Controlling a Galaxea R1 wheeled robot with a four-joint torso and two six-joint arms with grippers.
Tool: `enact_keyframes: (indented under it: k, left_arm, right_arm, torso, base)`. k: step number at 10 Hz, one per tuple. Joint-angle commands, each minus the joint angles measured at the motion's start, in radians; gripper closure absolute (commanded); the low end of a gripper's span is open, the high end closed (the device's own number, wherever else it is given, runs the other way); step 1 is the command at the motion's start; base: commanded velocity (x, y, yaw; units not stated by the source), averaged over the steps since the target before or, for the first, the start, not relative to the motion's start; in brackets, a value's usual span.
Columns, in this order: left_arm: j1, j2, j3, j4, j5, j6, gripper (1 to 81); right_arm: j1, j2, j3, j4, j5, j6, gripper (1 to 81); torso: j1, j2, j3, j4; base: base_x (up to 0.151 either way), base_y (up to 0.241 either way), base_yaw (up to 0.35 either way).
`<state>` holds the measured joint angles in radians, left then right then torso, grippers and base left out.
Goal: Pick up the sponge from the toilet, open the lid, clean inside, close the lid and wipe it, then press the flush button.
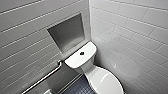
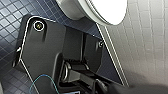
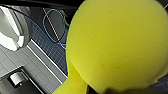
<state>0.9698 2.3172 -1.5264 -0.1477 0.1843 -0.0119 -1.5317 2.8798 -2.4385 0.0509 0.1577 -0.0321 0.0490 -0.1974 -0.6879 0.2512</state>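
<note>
Sponge [image 3: 117, 45]: bright yellow-green, off the toilet [image 1: 88, 65] and close in front of the right wrist camera. It hangs above the dark floor with one lobe squeezed narrow at its edge.
Right gripper [image 3: 110, 90]: judged to be pinching the sponge at that squeezed edge, though only a dark sliver of the gripper shows there.
Left gripper [image 2: 75, 67]: I cannot tell whether it is spread or pressed together. I see nothing carried in it. It hangs low over the floor tiles [image 2: 10, 15], near the bowl.
Done so far: the pick-up, judging by where the sponge is.
Lid [image 1: 105, 82]: down flat on the bowl, white and glossy.
Left to do: at least the flush, I judge. With the lid down, the pictures do not show whether the inside has been cleaned or the lid wiped, so those steps may be ahead as well.
Flush button [image 1: 82, 53]: a small dark spot on the tank top [image 1: 75, 60], with nothing touching it.
Around: a grey recessed niche [image 1: 67, 32] in the tiled wall above the tank, and a metal grab bar [image 1: 45, 77] low on that wall.
In the way: the toilet sits in a corner, with the side wall [image 1: 130, 50] just beside bowl and tank. I judge that leaves the right arm little room on that side.
</note>
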Motion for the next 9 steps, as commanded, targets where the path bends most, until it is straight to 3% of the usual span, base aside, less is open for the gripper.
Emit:
enact_keyframes:
  k: [1, 4, 9]
  left_arm:
    - [0.083, 0.134, -0.169, 0.106, 0.006, 0.006, 81.1]
    - [0.152, 0.281, -0.410, 0.148, 0.007, 0.007, 81.1]
    - [0.237, 0.432, -0.687, 0.175, 0.007, 0.007, 81.1]
  right_arm:
    - [-0.022, 0.023, -0.002, -0.003, -0.086, 0.001, 81.1]
    - [-0.023, 0.038, -0.022, -0.003, -0.086, 0.001, 81.1]
    - [-0.020, 0.040, -0.034, -0.005, -0.086, 0.003, 81.1]
  torso:
    - [0.000, 0.000, 0.000, 0.000]
    - [0.000, 0.000, 0.000, 0.000]
    - [0.000, 0.000, 0.001, 0.000]
  base:
    - [0.000, 0.000, 0.000]
    - [0.000, 0.000, 0.000]
    - [0.000, 0.000, 0.000]
